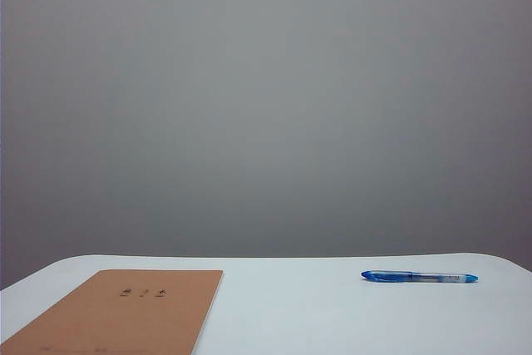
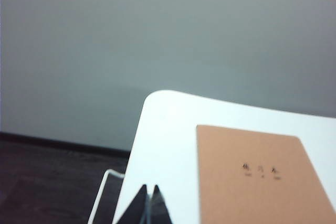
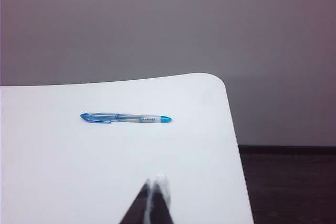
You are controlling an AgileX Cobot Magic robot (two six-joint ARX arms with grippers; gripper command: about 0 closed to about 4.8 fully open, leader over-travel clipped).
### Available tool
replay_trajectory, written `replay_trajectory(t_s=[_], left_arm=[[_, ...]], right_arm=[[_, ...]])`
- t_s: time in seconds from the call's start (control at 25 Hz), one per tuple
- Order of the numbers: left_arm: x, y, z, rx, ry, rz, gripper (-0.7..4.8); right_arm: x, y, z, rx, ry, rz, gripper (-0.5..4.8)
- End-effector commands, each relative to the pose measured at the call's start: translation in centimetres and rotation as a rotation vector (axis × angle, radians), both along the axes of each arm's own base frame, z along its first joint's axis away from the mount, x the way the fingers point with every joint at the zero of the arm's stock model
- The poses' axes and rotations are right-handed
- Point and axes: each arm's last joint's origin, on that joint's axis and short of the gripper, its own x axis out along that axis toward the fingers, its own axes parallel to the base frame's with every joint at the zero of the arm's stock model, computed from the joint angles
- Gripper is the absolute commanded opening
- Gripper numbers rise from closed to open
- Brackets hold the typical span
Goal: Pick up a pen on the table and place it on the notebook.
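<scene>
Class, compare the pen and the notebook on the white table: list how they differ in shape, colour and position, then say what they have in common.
Shape: the pen is a slim rod; the notebook is a broad flat rectangle.
Colour: the pen is blue and clear; the notebook is plain tan-brown with small dark marks.
Position: in the exterior view the pen lies on the right, the notebook on the left, running past the view's near edge.
Shared: both lie flat on the table, apart and untouched by either pincer.

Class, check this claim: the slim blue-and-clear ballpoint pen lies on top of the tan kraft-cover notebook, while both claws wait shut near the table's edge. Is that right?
Not quite. The slim blue-and-clear ballpoint pen lies on the bare white table, well apart from the tan kraft-cover notebook, as the exterior view shows. The rest holds: the left claw and right claw are shut.
</scene>
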Motion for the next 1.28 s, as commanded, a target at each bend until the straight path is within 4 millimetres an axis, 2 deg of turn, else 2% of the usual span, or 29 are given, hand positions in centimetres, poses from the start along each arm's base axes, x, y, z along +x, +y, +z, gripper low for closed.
replay_trajectory(t_s=[0.04, 0.44, 0.64, 0.68, 0.84, 1.0, 1.04, 1.28], left_arm=[[0.1, -0.1, 0.7, -0.009, -0.064, -0.043, -0.06], [0.1, -0.3, 1.1, -0.018, -0.102, -0.109, -0.05], [-0.1, -0.4, 3.2, -0.065, -0.252, -0.129, -0.06], [-0.3, -0.3, 4.0, -0.079, -0.302, -0.127, -0.05], [-0.3, -0.3, 6.7, -0.082, -0.296, -0.124, -0.05], [0.0, -0.3, 10.5, -0.026, -0.337, -0.124, -0.05], [0.6, -0.4, 12.6, -0.026, -0.326, -0.126, -0.05], [4.0, -0.7, 17.0, 0.093, -0.257, -0.217, -0.05]], right_arm=[[0.0, 0.0, -0.1, -0.003, -0.001, -0.003, -0.01], [0.0, 0.0, -0.1, 0.04, 0.0, -0.01, -0.01], [0.2, 0.0, 1.1, 0.069, -0.123, 0.001, -0.01], [0.2, 0.1, 1.4, 0.077, -0.157, 0.011, -0.02], [0.2, 0.1, 1.9, 0.182, -0.183, 0.008, -0.02], [0.1, 0.1, 3.1, 0.222, -0.281, 0.01, -0.03], [-0.1, 0.0, 4.0, 0.222, -0.321, -0.004, -0.03], [-0.6, -0.3, 6.0, 0.182, -0.407, -0.096, -0.03]])
